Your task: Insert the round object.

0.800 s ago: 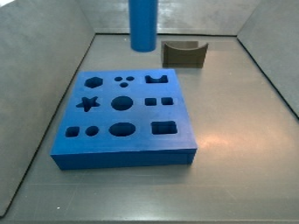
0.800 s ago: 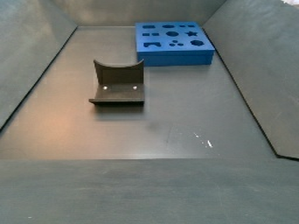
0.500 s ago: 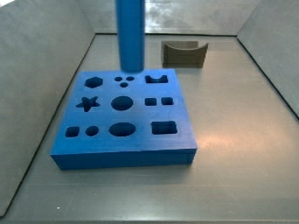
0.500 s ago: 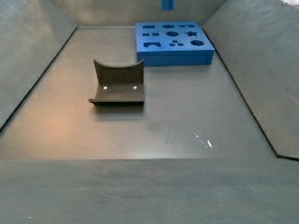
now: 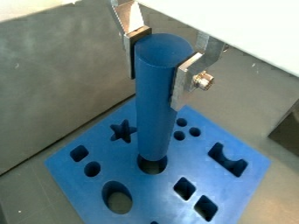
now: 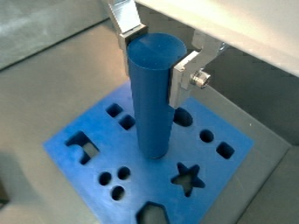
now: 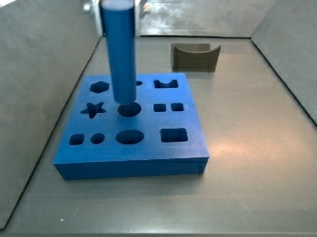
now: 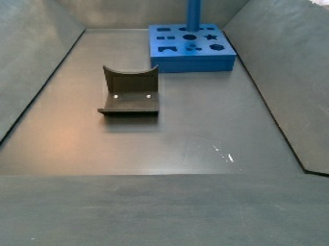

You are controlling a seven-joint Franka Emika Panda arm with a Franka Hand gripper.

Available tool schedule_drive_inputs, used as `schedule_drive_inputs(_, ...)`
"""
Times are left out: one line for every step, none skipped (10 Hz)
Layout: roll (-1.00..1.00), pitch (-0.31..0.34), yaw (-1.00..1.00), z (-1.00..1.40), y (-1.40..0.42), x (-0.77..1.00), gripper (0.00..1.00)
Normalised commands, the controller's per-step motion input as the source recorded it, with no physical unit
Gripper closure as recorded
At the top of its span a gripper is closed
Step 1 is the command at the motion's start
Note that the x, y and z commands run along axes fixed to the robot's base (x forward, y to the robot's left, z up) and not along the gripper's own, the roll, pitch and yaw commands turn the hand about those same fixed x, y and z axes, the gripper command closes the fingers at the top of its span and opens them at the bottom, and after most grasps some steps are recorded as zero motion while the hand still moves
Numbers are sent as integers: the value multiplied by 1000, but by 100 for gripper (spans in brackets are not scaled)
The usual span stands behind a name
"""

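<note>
The round object (image 5: 158,96) is a tall smooth blue cylinder peg, held upright; it also shows in a wrist view (image 6: 155,96) and in both side views (image 7: 120,56) (image 8: 195,13). My gripper (image 5: 162,57) is shut on its top end, silver fingers (image 5: 184,80) on either side. The peg's lower end is just above the round hole in the middle of the flat blue block (image 7: 186,155), also in the wrist views (image 5: 82,179) (image 6: 82,162) and at the far end in a side view (image 8: 193,61).
A small dark olive block with a curved notch (image 7: 195,56) stands behind the blue block; it lies mid-floor in a side view (image 8: 129,91). Grey walls (image 7: 50,93) slope up around the floor. The block has several other shaped holes, such as a star (image 7: 93,109).
The gripper has carried the peg from behind the block toward the front and lowered it, so its lower end is now just above the middle round hole.
</note>
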Motion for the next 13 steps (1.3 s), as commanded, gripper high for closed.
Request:
schedule_drive_inputs(-44,0,0,-51,-29,0,100)
schedule_drive_inputs(-57,0,-43,-243,-9,146,100)
schedule_drive_inputs(0,19,-91,-306,0,171,100)
schedule_drive_inputs(0,46,-94,-280,0,189,100)
schedule_drive_inputs(0,41,-109,-286,0,200,100)
schedule_drive_inputs(0,73,-120,-269,0,226,100)
schedule_drive_inputs(0,37,-74,-303,-37,177,100)
schedule_drive_inputs(0,13,-83,-326,-80,154,100)
schedule_drive_inputs(0,7,-86,-363,-54,137,100)
schedule_drive_inputs(0,10,-120,-451,-29,166,100)
schedule_drive_inputs(0,0,-160,-449,-69,157,100)
schedule_drive_inputs(0,0,-211,-403,-154,126,100)
schedule_drive_inputs(-20,0,-240,-349,-126,169,100)
